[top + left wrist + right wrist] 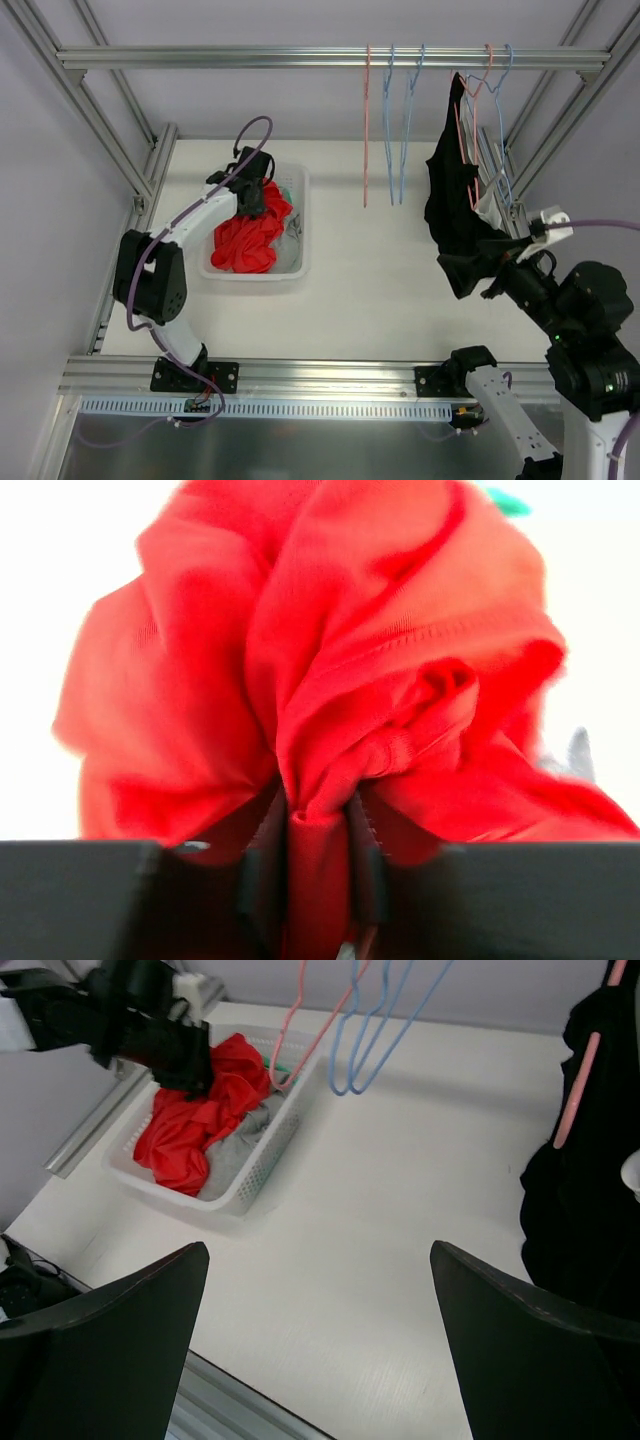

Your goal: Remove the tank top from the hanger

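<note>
A white table [370, 280] sits inside a frame of aluminium bars, seen from above, with pale walls behind; at its near edge two robot arms are bolted side by side. On the near right, the right gripper [318, 1255] hangs above the table with its two dark fingers spread wide and nothing between them; it is released, and just beside the lower folds of a black tank top [455, 200], though whether it touches the cloth cannot be told. A little farther back on the left, a white mesh basket [255, 275] rests on the table, holding a crumpled red garment [250, 235] and some grey cloth [240, 1150]; the left arm bends down into it, and the left gripper [318, 850] is clenched on a fold of the red garment, the fabric pinched tight between its fingers and bunching out above them. Farther back on the right, the tank top hangs on a pink hanger [578, 1095], draped and sagging toward the right arm. Farthest away, a horizontal metal rail [300, 57] crosses the frame; the pink hanger hooks over it near the right end; nearer the middle hang an empty pink hanger [366, 130] and two empty blue hangers [392, 130].
</note>
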`<action>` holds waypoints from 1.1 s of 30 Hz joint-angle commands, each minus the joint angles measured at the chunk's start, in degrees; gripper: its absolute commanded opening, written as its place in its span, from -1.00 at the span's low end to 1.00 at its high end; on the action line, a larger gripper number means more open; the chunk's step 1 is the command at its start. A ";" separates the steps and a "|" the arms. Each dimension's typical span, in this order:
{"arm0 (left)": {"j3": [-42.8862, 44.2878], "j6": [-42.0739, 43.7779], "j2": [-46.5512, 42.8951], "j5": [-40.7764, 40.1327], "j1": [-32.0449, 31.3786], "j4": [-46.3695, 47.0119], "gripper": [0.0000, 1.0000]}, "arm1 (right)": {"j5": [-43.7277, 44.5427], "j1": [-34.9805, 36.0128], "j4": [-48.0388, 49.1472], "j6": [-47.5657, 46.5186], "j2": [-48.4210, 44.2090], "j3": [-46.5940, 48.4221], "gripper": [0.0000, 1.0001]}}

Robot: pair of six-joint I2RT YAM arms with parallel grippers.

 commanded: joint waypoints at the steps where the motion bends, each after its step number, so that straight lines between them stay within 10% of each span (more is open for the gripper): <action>1: 2.26 1.09 -10.07 0.04 0.20 -2.83 -0.50 | 6.55 -0.12 0.29 -1.34 6.87 5.35 0.99; 8: 11.93 2.59 -19.49 6.27 0.12 -8.03 0.95 | 12.80 -0.21 -3.75 -7.40 23.48 20.82 0.99; 19: -1.40 0.21 -46.19 19.44 -0.67 -8.73 0.97 | 16.08 -5.66 -6.04 -14.34 47.64 42.70 0.55; 33: -14.43 5.04 -63.71 26.06 -0.68 -12.25 0.97 | 13.52 -9.70 -2.80 -14.44 61.37 47.29 -0.01</action>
